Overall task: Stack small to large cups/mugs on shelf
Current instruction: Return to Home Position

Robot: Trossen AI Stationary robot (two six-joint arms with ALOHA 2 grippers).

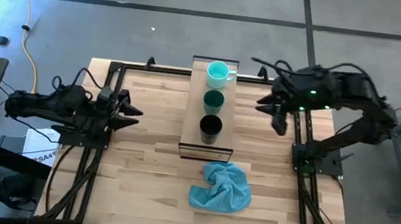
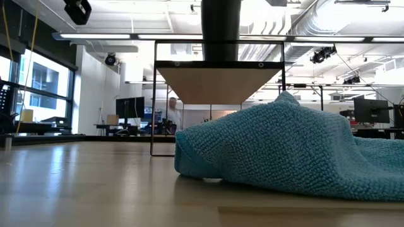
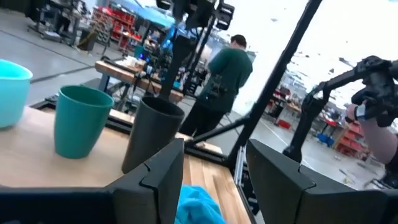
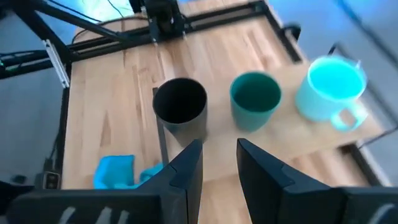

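Seen from above, in the upper centre of the frame: the shelf [image 1: 195, 104], long and narrow, running up and down the picture; on it, three cups upright in a single row, none inside another. At the top end, the turquoise mug [image 1: 218, 72], handle to the right; just below it, the green cup [image 1: 213, 99]; below that, near the shelf's lower end, the black cup [image 1: 210, 126]; small gaps between neighbours.

Lower centre, on the table [image 1: 143, 158]: a crumpled blue cloth [image 1: 221, 187], just below the shelf's lower end; touching it or not, cannot tell.

Centre left of the high view: the left gripper [image 1: 135, 117], over the table's left edge, pointing right toward the shelf and well apart from it; fingers spread fairly wide, nothing between them.

Upper right of centre: the right gripper [image 1: 273, 112], off the right side of the shelf, level with the mug and the green cup, clear of both; from its wrist camera, looking down on all three cups; fingers a narrow gap apart, empty.

In the low view: the cloth filling the lower right; behind it, upper centre, the shelf's pale underside on dark legs, with the black cup standing on top; far off in the room, left of centre, a person [image 2: 172, 113].
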